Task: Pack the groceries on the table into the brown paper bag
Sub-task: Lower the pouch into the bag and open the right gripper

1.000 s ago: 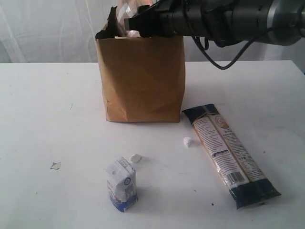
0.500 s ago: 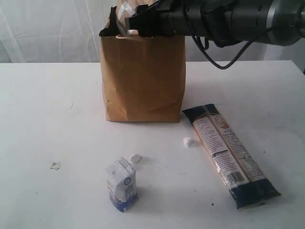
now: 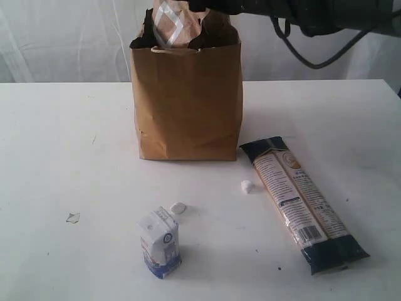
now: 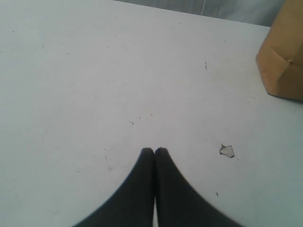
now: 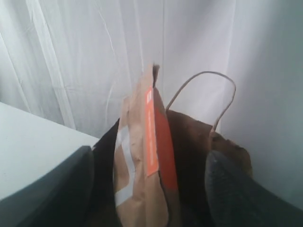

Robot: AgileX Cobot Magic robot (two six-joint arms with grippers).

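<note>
Exterior view: your right arm (image 3: pixel 313 12) has lifted off the mouth of the brown paper bag (image 3: pixel 187 103) since a second ago. The brown pouch (image 3: pixel 175 28) now stands upright in the bag, top poking out. Your right gripper (image 5: pixel 151 158) is spread wide, one finger on each side of the pouch, apart from it. Your left gripper (image 4: pixel 154 151) is pressed shut over the table (image 3: pixel 62 144). The small white-blue carton (image 3: pixel 160 243) and long dark packet (image 3: pixel 301 200) are unmoved on the tabletop.
</note>
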